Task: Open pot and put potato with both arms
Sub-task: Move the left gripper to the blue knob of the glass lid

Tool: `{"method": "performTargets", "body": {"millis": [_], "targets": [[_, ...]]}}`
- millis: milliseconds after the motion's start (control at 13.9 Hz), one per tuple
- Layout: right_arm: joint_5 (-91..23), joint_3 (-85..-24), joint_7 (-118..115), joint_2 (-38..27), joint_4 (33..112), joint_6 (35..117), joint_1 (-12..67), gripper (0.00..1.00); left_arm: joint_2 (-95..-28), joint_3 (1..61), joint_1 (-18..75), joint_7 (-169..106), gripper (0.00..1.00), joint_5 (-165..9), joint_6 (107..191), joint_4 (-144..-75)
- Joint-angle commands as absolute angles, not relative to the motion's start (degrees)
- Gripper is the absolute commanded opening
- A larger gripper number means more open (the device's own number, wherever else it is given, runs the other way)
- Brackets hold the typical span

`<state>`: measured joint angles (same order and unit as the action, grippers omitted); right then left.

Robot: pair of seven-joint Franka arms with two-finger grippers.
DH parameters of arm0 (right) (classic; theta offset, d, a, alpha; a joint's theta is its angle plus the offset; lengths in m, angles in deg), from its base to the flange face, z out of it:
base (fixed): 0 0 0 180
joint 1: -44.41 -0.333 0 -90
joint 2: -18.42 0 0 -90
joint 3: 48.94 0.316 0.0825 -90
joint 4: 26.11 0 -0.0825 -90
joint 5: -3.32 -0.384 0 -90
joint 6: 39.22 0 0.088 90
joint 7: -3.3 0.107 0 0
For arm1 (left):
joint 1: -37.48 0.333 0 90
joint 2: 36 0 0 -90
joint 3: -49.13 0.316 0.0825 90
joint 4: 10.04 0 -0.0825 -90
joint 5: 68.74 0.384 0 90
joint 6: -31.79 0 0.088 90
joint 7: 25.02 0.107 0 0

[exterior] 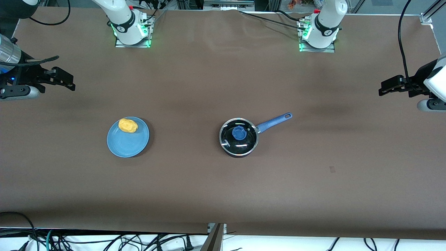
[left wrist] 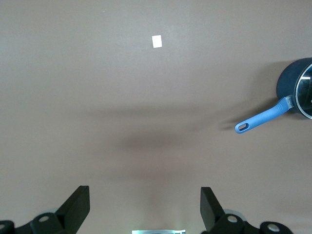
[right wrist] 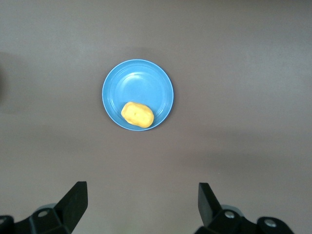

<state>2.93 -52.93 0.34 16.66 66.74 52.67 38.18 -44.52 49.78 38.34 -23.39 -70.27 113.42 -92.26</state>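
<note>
You find the pot (exterior: 239, 137) mid-table with its glass lid (exterior: 244, 141) on; the lid looks smooth and breakable, so take it by the blue knob (exterior: 239, 132). The potato (exterior: 128, 125) lies on the blue plate (exterior: 127, 144), toward the right arm's end; it seems light, firm and lumpy, so grip across its narrow middle. The left gripper (left wrist: 145, 207) and the right gripper (right wrist: 142, 203) hang well apart from both, fingers spread, over bare table at their ends.

A big brown worktop (exterior: 223, 181) fills the room. Black cables (exterior: 104, 240) lie along its near edge. Small green lights (exterior: 115, 35) glow at the top.
</note>
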Motion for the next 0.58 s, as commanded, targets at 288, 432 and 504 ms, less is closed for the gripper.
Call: {"method": "performTargets", "body": {"millis": [288, 432, 504], "targets": [[2.09, -53.15, 0.67, 17.72, 67.76, 53.15, 38.34, 1.0, -44.26, 49.21, 37.67, -21.86, 1.0, -70.4, 114.23, -93.27], [2.26, -53.07, 0.4, 17.54, 66.97, 53.06, 38.34, 1.0, -45.04, 48.86, 35.04, -23.52, 1.0, -70.49, 114.32, -93.45], [2.18, -53.07, 0.4, 17.54, 66.96, 53.15, 38.34, 1.0, -45.92, 48.77, 34.07, -26.66, 1.0, -70.93, 115.36, -93.19]]}}
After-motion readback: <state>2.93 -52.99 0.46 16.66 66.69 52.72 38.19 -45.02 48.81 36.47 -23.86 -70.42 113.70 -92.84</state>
